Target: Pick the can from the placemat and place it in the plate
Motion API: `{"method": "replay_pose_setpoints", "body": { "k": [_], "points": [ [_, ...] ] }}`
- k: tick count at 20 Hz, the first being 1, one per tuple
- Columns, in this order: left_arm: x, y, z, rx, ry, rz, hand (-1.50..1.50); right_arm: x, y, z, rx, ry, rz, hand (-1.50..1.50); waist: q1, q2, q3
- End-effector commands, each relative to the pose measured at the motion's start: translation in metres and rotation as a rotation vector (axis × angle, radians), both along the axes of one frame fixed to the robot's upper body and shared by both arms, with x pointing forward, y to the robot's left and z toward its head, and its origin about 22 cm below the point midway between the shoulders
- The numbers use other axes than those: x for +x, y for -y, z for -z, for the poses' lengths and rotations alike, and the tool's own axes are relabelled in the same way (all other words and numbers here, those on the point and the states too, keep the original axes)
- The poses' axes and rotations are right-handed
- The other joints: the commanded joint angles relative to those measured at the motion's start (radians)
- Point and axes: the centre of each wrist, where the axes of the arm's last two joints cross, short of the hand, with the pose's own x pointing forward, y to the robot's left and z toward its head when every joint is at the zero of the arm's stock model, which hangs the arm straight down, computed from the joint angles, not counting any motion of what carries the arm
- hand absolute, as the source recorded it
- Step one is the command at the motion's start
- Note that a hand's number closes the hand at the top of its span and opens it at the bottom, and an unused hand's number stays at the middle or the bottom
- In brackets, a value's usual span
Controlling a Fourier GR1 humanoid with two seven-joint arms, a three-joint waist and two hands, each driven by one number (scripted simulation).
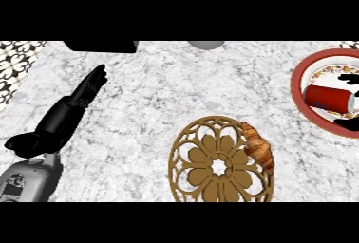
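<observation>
Marbled grey-white stone forms the table (161, 99) on which everything is laid, with a patterned tile strip showing at the far left edge. At the right edge the red can (328, 98) is seen lying over the plate (301, 71), a round dish with a red rim and a floral centre. The can is tipped on its side, its long axis running roughly across the view, its pale open end turned toward the picture's right edge. Black fingers of the right hand (347, 124) are seen just above and below the can, spread clear of it; most of that hand is cut off by the frame, so only the fingers can be judged, and they appear open, with gaps between them and the can. The can is therefore already off the placemat (217, 163), a brown openwork round mat lying well to the left of the right hand and nearer the robot. A croissant (258, 147) rests on that mat's right rim. By this reading, only withdrawing the hand remains, and the plate lies directly beneath the open hand. The left hand (89, 88) is found well apart on the left side of the table, fingers straight and holding nothing, pointing away from the robot.
</observation>
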Motion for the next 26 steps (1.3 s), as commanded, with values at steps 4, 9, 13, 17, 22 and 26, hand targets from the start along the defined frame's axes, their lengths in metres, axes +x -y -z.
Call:
{"method": "replay_pose_setpoints", "body": {
  "k": [4, 9, 13, 17, 22, 26],
  "points": [
    [-0.006, 0.003, 0.011, -0.009, -0.014, 0.003, 0.00, 0.007, 0.012, -0.010, 0.089, 0.076, -0.071, -1.50, 0.003, 0.004, 0.002],
    [-0.001, 0.013, 0.003, -0.008, -0.008, 0.004, 0.00, 0.010, 0.014, -0.015, 0.183, 0.165, -0.150, -1.50, 0.001, 0.005, 0.003],
    [-0.007, -0.003, 0.006, 0.001, -0.021, -0.027, 0.00, 0.004, 0.021, -0.014, 0.390, 0.220, -0.250, -1.50, -0.019, -0.004, 0.001],
    [-0.008, 0.003, 0.008, -0.018, -0.011, -0.032, 0.00, -0.001, 0.028, -0.013, 0.652, 0.151, -0.272, -1.50, -0.025, -0.005, 0.000],
    [-0.008, -0.006, -0.001, -0.005, -0.009, -0.024, 0.00, -0.022, 0.056, -0.022, 0.894, 0.107, -0.264, -1.50, -0.026, -0.006, 0.001],
    [-0.012, -0.012, 0.006, -0.018, -0.014, -0.030, 0.00, -0.047, 0.092, -0.053, 0.960, 0.120, -0.289, -1.50, -0.027, -0.002, 0.003]
  ]
}}
